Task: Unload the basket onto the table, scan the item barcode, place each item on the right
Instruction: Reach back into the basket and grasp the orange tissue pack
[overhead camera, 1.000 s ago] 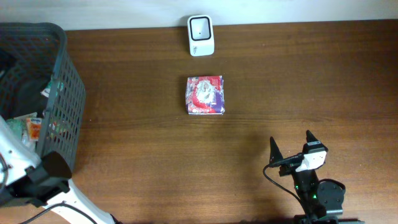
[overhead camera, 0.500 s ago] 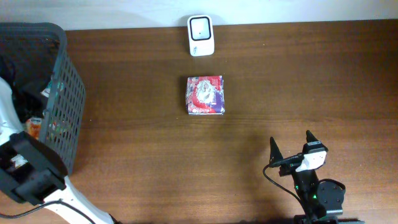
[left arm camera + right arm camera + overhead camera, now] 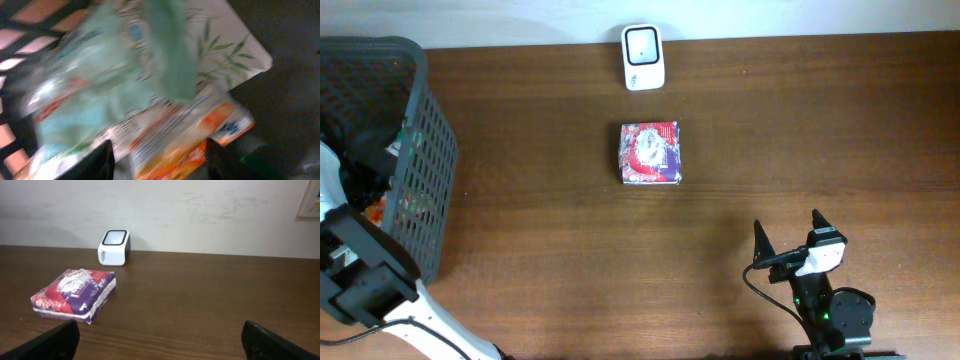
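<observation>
In the left wrist view my left gripper [image 3: 160, 162] is down inside the basket. Its two dark fingers stand on either side of an orange and white packet [image 3: 200, 140] that fills the gap between them; the view is blurred. A pale green pouch [image 3: 115, 65] lies against that packet. A white barcode scanner [image 3: 643, 57] stands at the table's far edge. A purple and red packet [image 3: 650, 153] lies in front of it. My right gripper [image 3: 787, 222] rests open near the front right, well apart from the purple packet [image 3: 75, 292] and the scanner [image 3: 114, 246].
A dark grey mesh basket [image 3: 420, 130] with several packets stands at the left edge, and my left arm [image 3: 365, 285] reaches into it from the front. Bare brown wood lies between the purple packet and the right gripper.
The left arm has shifted toward the front and dipped further into the basket, and its jaws have narrowed onto the orange and white packet. The right arm and the table items have not moved.
</observation>
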